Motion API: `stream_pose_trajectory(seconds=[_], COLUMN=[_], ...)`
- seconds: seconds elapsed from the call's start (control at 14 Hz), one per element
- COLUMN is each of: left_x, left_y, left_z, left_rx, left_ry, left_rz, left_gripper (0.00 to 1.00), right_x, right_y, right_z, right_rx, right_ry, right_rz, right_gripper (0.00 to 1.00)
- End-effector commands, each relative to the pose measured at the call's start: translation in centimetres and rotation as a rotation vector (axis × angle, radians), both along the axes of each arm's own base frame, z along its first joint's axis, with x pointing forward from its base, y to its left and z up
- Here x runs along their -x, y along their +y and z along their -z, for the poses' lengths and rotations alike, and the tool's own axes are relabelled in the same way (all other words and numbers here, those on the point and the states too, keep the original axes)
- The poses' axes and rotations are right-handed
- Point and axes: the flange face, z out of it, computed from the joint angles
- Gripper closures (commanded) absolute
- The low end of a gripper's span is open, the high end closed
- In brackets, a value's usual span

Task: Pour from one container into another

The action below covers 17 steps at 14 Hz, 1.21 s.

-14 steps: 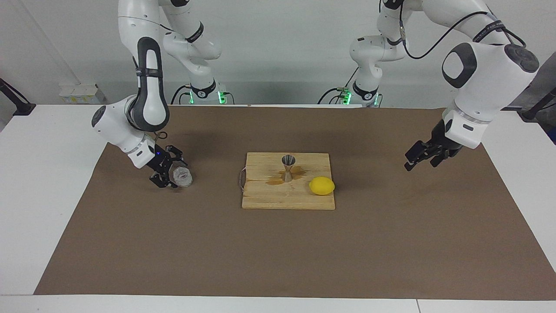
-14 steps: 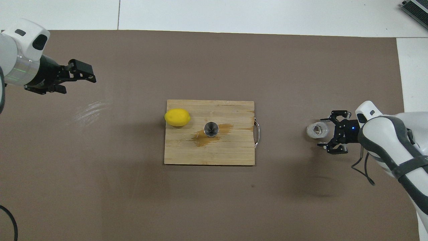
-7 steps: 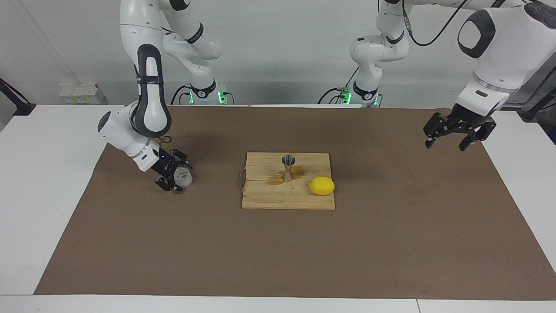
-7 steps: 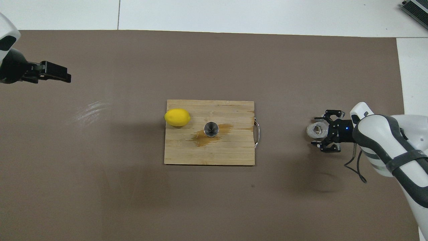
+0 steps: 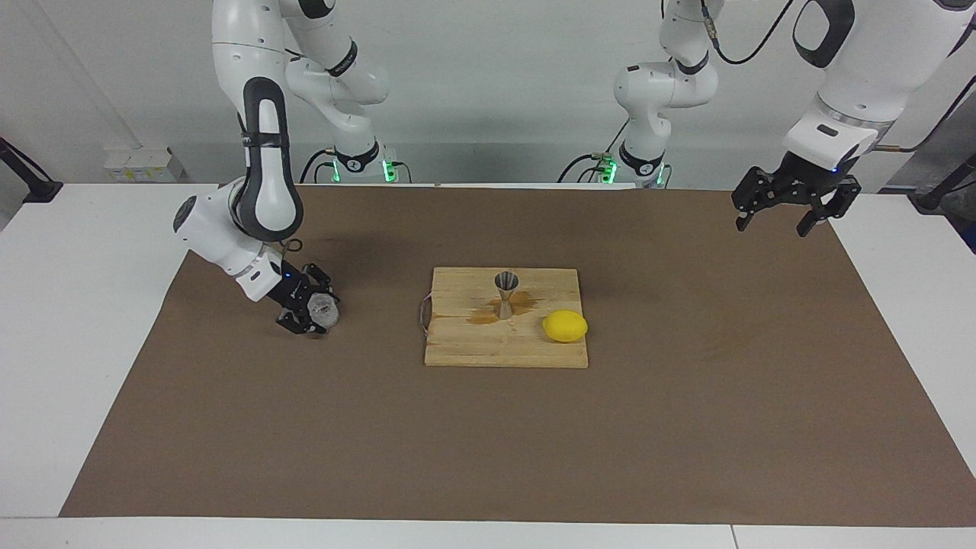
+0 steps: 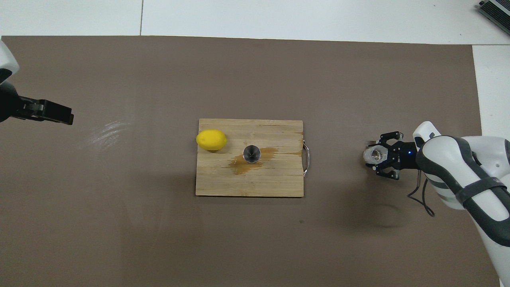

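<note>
The right tool (image 5: 311, 313) sits low over the brown mat toward the right arm's end of the bench, its fingers drawn in around the small clear glass cup (image 5: 323, 310), which seems still to rest on the mat; the grip looks just made, so the step in hand is securing the cup before lifting. To do it well, the tool should hold firmly on the ribbed sides without squeezing the cup askew, lift straight up with the rim level, and only then carry it toward the steel jigger (image 5: 505, 293), which stands upright on the wooden board (image 5: 457, 351) in the middle of the mat, with the lemon (image 5: 565, 325) just beside it toward the left arm's end. The jigger's mouth is narrow and a brownish stain already marks the board around its foot, so a slow tilt close above the rim would suit. The left tool (image 5: 789, 200) waits high over the mat's edge at its own end, jaws wide and empty. Whether the cup holds any liquid cannot be made out, nor whether both fingertips truly press the glass; in the overhead view the left tool is partly cut off at the frame's edge
</note>
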Motion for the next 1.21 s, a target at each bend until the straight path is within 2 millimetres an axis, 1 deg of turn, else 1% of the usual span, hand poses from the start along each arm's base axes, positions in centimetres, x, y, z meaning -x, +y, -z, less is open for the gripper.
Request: stream_pose_trajectory(seconds=[0.0,0.14,0.21,0.28,0.36,0.5,0.57,0.71,0.85,0.93,1.14], left_x=[2.6,2.9,3.3,3.8,4.3,4.4,4.4,4.3,4.2,4.3,4.3], left_y=[0.6,0.6,0.7,0.7,0.8,1.1,1.1,1.0,1.0,1.0,1.1], left_z=[-0.7,0.3,0.7,1.0,1.3,1.0,1.1,0.9,0.9,0.8,0.9], left_rx=[-0.03,-0.031,-0.032,-0.033,-0.035,-0.023,-0.024,-0.023,-0.023,-0.024,-0.024], left_ry=[-0.022,-0.04,-0.046,-0.043,-0.037,-0.041,-0.038,-0.033,-0.033,-0.032,-0.026], left_rz=[0.009,0.01,0.009,0.007,0.007,-0.003,-0.003,-0.001,0.0,-0.001,0.0], left_gripper=[0.0,0.0,0.0,0.0,0.0,0.0,0.0,0.0,0.0,0.0,0.0], right_x=[0.0,-0.2,-0.3,-0.5,-0.7,-0.8,-0.9,-1.1,-1.2,-1.6,-2.2], right_y=[1.1,1.4,1.7,2.8,3.3,3.5,4.6,5.6,7.3,7.5,10.5], right_z=[-0.1,-0.6,-1.4,-1.9,-2.5,-3.1,-3.5,-4.4,-5.0,-5.7,-7.3], right_rx=[-0.012,-0.012,-0.013,-0.013,-0.012,-0.01,-0.01,-0.002,-0.005,-0.007,0.014], right_ry=[-0.022,-0.028,-0.037,-0.042,-0.047,-0.047,-0.049,-0.049,-0.041,-0.04,-0.024], right_rz=[-0.016,-0.012,-0.005,-0.019,-0.019,0.002,-0.004,0.012,0.025,0.044,0.05], right_gripper=[0.45,0.45,0.45,0.45,0.45,0.44,0.44,0.44,0.44,0.44,0.44])
